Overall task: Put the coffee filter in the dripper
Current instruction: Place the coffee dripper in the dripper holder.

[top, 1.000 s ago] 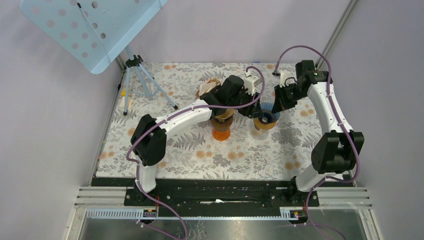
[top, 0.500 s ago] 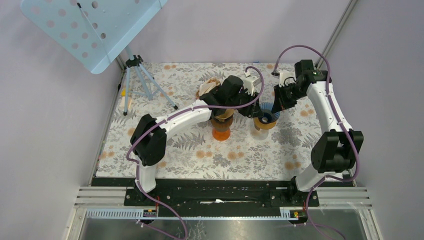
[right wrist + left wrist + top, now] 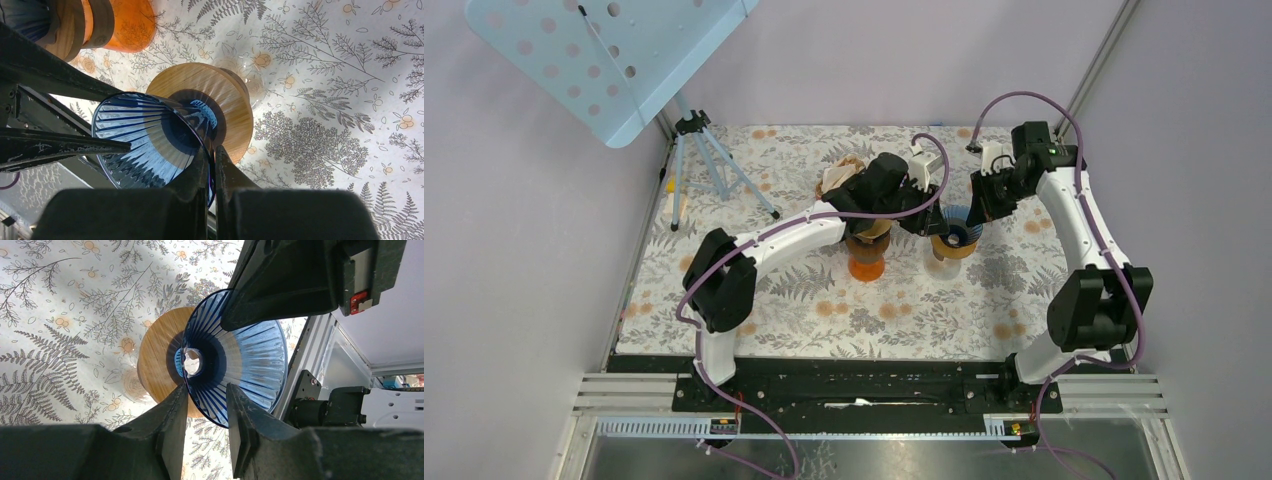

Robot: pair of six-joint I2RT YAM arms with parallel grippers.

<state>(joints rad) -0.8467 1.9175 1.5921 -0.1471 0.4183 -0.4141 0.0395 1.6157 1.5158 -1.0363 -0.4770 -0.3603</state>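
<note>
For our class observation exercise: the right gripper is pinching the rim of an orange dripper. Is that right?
No: the dripper whose rim the right gripper pinches is blue, not orange, as the right wrist view shows; the orange vessel stands apart.

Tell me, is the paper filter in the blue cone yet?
Not yet. Done: nothing visible. In hand: the right pincer pinches the rim of the blue dripper; the left pincer straddles it, jaws apart. Left: no filter shows inside, so it must go in.
</note>
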